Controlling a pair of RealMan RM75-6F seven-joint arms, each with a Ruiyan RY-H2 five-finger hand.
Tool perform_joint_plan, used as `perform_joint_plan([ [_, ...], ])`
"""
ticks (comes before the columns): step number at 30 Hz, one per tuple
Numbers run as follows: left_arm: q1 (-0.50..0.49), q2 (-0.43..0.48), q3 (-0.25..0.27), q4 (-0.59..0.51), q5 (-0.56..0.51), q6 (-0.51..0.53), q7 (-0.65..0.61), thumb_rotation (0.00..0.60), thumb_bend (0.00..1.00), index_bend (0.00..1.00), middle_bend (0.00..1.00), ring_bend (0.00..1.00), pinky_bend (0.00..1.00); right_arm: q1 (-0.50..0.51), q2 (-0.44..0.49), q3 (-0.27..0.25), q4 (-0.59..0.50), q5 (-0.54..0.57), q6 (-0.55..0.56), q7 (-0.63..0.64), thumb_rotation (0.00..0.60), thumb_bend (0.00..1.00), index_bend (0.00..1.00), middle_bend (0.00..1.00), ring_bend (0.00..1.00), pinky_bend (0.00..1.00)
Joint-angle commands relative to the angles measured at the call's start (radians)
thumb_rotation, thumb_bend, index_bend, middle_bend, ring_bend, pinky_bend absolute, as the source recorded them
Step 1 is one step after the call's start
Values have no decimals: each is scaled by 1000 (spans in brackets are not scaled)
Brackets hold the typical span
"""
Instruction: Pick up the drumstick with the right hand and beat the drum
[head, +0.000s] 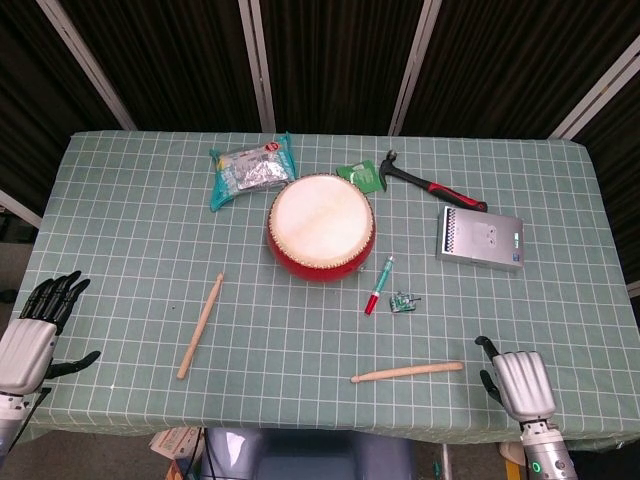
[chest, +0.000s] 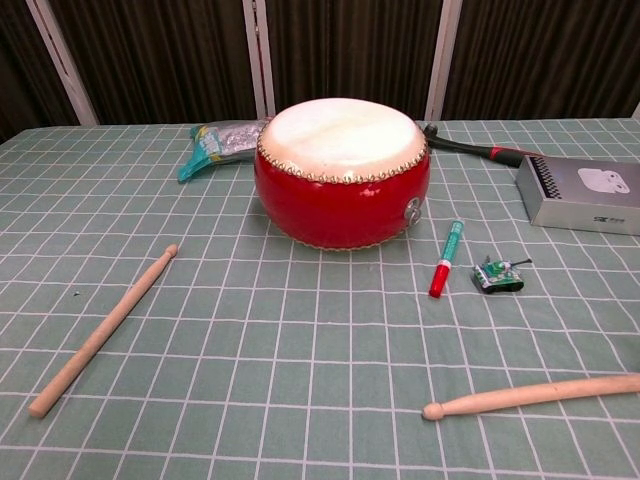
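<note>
My right hand (head: 522, 383) hovers over the desk's (head: 120, 250) front edge near its right corner, holding nothing, fingers loosely apart, just beside the drumstick (head: 407, 372) lying flat. The drum (head: 320, 227) stands mid-desk. My left hand (head: 30, 335) hangs open off the front-left corner.

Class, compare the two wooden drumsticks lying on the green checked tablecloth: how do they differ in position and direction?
The left wooden drumstick lies diagonally, tip pointing toward the red drum; the right wooden drumstick lies nearly crosswise along the front edge. The left one sits far from either hand; the right one's butt end lies close to the right hand. Both are pale wood, flat on the cloth, untouched.
</note>
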Motion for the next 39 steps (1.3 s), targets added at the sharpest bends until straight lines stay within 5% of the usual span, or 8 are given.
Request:
perform_joint_plan([
  [1, -1, 1, 1, 2, 2, -1, -4, 600, 0, 0, 0, 0, 46, 7, -34, 4, 13, 22, -21, -29, 600, 355, 345, 947, 1000, 972],
  [14, -3, 2, 1, 1, 1, -4, -7, 600, 0, 0, 0, 0, 46, 20, -131, 10, 59, 93, -68, -86, 600, 355, 479, 947, 1000, 972],
  [39, -6, 4, 3, -3, -2, -11, -10, 600, 0, 0, 0, 0, 46, 47, -219, 6, 91, 124, -89, -133, 600, 355, 488, 947, 1000, 971],
])
